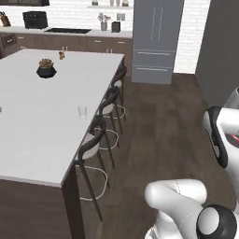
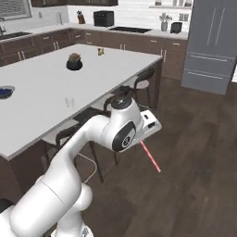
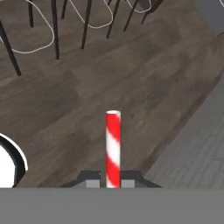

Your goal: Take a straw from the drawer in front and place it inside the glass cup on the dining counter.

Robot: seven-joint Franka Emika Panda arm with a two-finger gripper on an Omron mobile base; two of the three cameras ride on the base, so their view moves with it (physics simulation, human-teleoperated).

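Observation:
My gripper (image 3: pixel 113 182) is shut on the straw (image 3: pixel 113 146), a red stick with pale stripes that stands up between the dark fingertips, over the wooden floor. From the right base view the straw (image 2: pixel 150 157) slants down and to the right out of the hand, beside the dining counter (image 2: pixel 41 115). The glass cup (image 1: pixel 82 111) (image 2: pixel 69 102) stands upright on the white top of the dining counter (image 1: pixel 32 135) near its stool-side edge, up and left of the gripper (image 2: pixel 140 141). The drawer is out of view.
Dark-backed stools (image 1: pixel 99 135) (image 2: pixel 139 83) line the counter's edge between the arm and the cup. A potted plant (image 1: pixel 46 69) and a bowl of berries (image 2: pixel 4 91) sit on the top. A grey fridge (image 1: pixel 156 39) stands at the back, with open wooden floor (image 1: pixel 158 130) to the right.

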